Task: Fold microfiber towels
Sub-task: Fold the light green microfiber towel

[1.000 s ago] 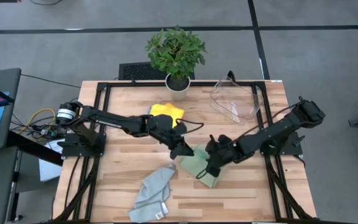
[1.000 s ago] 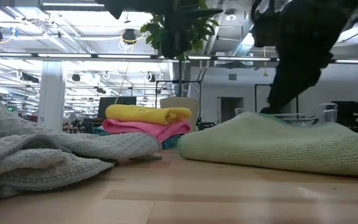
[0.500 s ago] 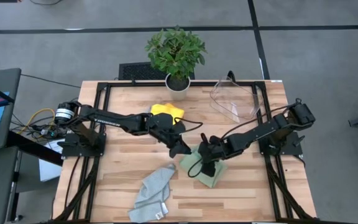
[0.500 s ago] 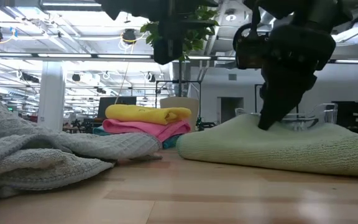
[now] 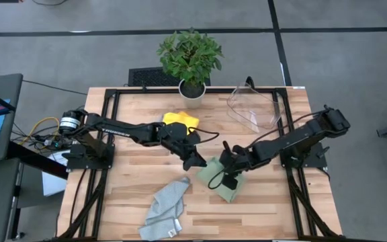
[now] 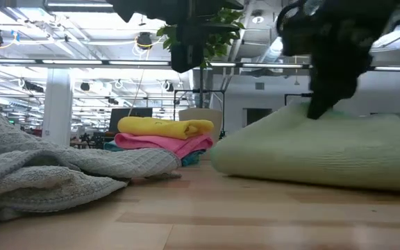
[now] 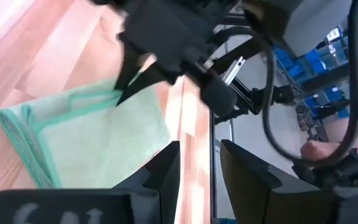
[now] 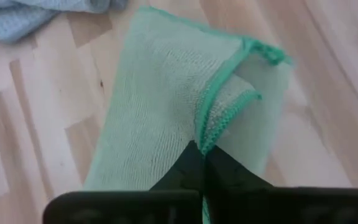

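A sage green towel (image 5: 224, 184) lies folded on the wood table (image 5: 126, 188), right of centre, with my right gripper (image 5: 222, 179) shut on it from above. My left gripper (image 5: 197, 162) hovers just left of that towel, its fingers (image 7: 166, 165) a little apart and nothing between them. A pale grey-blue towel (image 5: 166, 208) lies crumpled near the front edge. Folded yellow (image 6: 164, 126) and pink (image 6: 165, 143) towels are stacked at the back centre. My right gripper pinches the green towel's hemmed edge (image 8: 207, 132) between its two fingers (image 8: 188, 168), where two hems run together, so more than one layer. The fingers slant steeply down from above. The held part is drawn up into a hump (image 6: 304, 114); the rest lies on the table.
A potted plant (image 5: 191, 57) stands at the far edge and a clear plastic bin (image 5: 252, 107) at the far right. Black frame rails (image 5: 294, 188) run along both sides. Bare wood shows at the front right.
My right gripper came down onto the green towel with its fingers apart, shut on the hemmed edge and rose a little. The towel's held part has come up off the table into a hump while its lower layers stayed down.
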You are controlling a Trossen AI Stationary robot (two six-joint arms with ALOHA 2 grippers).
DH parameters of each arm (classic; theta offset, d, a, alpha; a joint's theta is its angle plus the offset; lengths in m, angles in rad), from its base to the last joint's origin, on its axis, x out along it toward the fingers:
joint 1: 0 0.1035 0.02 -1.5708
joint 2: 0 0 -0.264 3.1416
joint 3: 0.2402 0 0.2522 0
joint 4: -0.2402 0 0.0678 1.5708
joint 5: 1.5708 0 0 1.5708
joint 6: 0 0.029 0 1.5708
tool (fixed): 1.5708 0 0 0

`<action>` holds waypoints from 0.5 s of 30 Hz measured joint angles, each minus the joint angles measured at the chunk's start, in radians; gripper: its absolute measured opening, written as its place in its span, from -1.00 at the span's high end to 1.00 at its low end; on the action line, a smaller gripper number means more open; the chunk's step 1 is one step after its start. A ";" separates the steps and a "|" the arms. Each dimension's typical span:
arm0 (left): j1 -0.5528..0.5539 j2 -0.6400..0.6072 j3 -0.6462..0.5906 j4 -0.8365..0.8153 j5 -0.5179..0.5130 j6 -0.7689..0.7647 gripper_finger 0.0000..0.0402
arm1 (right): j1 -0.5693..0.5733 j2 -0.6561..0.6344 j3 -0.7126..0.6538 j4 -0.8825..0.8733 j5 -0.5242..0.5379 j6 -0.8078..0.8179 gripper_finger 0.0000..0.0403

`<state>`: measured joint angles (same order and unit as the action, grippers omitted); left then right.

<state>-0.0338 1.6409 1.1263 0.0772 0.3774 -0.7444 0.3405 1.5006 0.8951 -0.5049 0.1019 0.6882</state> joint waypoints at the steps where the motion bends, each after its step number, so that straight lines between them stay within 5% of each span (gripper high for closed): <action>1: 0.000 0.000 0.000 0.000 -0.003 0.000 0.47 | 0.010 -0.013 0.000 -0.025 0.009 0.015 0.93; 6: -0.009 0.000 0.000 0.001 -0.079 0.007 0.47 | 0.037 0.011 -0.002 -0.140 0.037 0.061 0.92; 15: -0.083 0.040 0.000 0.013 -0.136 0.089 0.47 | 0.037 0.093 -0.048 0.000 0.031 0.063 0.88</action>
<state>-0.1164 1.6813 1.1264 0.0903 0.2418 -0.6551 0.3775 1.5940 0.8471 -0.5046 0.1333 0.7510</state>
